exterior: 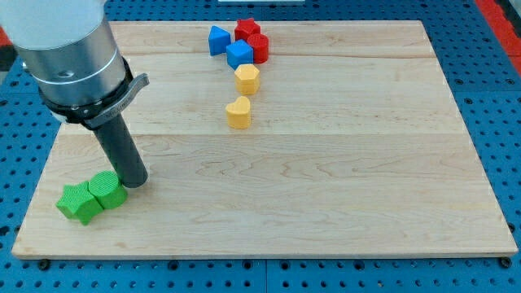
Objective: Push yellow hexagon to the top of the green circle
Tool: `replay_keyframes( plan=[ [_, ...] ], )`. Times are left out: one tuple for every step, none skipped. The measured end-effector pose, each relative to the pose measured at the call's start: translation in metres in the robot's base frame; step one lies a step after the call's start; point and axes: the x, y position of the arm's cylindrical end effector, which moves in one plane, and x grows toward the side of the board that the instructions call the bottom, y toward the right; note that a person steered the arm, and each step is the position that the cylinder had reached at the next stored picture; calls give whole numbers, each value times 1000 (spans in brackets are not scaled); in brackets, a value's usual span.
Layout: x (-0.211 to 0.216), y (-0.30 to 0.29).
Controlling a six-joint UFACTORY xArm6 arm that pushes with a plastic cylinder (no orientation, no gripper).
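Observation:
The yellow hexagon [247, 78] lies near the view's top middle, just below a blue block. The green circle [106, 190] lies at the view's lower left, touching a green star [78, 202] on its left. My tip [136, 181] rests on the board right beside the green circle's right edge, far from the yellow hexagon. A second yellow block, heart-shaped [238, 112], lies just below the hexagon.
A cluster at the view's top holds a blue block [217, 39], a blue cube [239, 54], a red block [247, 29] and a red cylinder [260, 46]. The wooden board [342, 163] sits on a blue pegboard surface.

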Motion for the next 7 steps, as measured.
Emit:
replay_keyframes(
  plan=[
    [-21,93],
    [-46,178],
    [-115,210],
    [-176,199],
    [-202,182],
    [-187,140],
    [-180,87]
  ],
)
